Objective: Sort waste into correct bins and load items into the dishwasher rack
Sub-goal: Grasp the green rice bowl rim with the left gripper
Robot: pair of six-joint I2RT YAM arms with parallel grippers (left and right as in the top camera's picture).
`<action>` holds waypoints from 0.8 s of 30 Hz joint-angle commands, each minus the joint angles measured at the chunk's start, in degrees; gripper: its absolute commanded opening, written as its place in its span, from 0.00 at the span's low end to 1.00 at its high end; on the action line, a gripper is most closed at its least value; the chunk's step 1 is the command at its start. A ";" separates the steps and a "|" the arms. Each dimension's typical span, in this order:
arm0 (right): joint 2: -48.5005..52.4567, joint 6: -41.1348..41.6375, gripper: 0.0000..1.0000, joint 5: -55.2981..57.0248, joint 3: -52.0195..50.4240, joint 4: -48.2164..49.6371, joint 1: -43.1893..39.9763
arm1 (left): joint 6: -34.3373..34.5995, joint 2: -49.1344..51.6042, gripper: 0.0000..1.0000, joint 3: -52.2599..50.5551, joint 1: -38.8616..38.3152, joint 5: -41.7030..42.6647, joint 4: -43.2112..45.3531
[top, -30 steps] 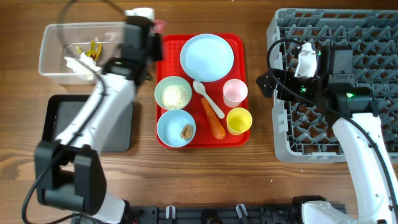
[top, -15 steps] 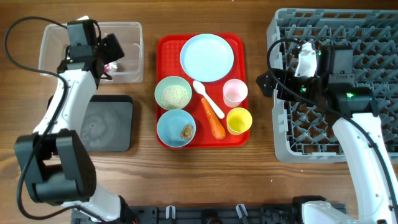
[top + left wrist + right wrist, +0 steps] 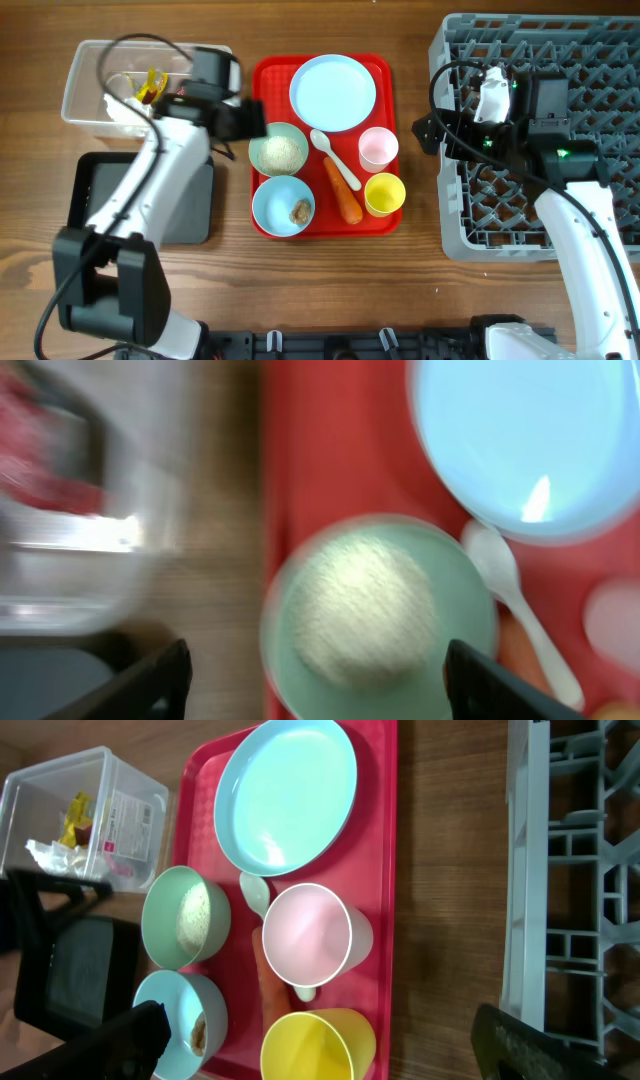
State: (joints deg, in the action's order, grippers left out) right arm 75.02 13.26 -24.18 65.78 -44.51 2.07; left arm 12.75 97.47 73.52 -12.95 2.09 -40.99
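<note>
Waste: red and yellow wrappers and a crumpled white tissue lie in the clear plastic rectangular tub at the far-left corner of the wooden desk.
Scraps: white rice grains fill one pale green bowl. A small brown food lump sits in a second, pale blue bowl, just beside the first and nearer the robot. An orange carrot lies on the flat red tray between that bowl and the yellow cup.
Black bin: the shallow black rectangular tray sits just beside the tub, partly under the left arm.
Dishes: a pale blue round plate, a pink cup, the yellow cup and a white spoon rest on the red tray.
Rack: the large grey plastic lattice crate stands at the right of the desk.
Left: the left hand is released, fingers spread wide with nothing between them, above the rice bowl; its wrist view is blurred.
Right: the right hand is released, fingers wide apart and grasping nothing, at the crate's left edge.
</note>
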 commanded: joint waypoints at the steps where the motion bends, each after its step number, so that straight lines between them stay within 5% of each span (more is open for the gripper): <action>1: 0.63 0.26 1.00 0.44 0.85 0.33 0.22 | -0.24 -1.03 0.79 -0.07 -8.59 1.29 -4.46; 18: 0.63 0.28 1.00 0.44 0.85 0.31 0.22 | 0.17 12.72 0.64 -0.33 -15.04 1.33 4.02; 24: 0.63 0.26 1.00 0.46 0.85 0.31 0.22 | 0.15 13.51 0.18 -0.33 -15.02 1.29 4.44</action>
State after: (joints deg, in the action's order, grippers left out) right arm 75.02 13.26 -24.18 65.78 -44.16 2.07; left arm 12.71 110.54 73.45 -27.81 3.11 -36.93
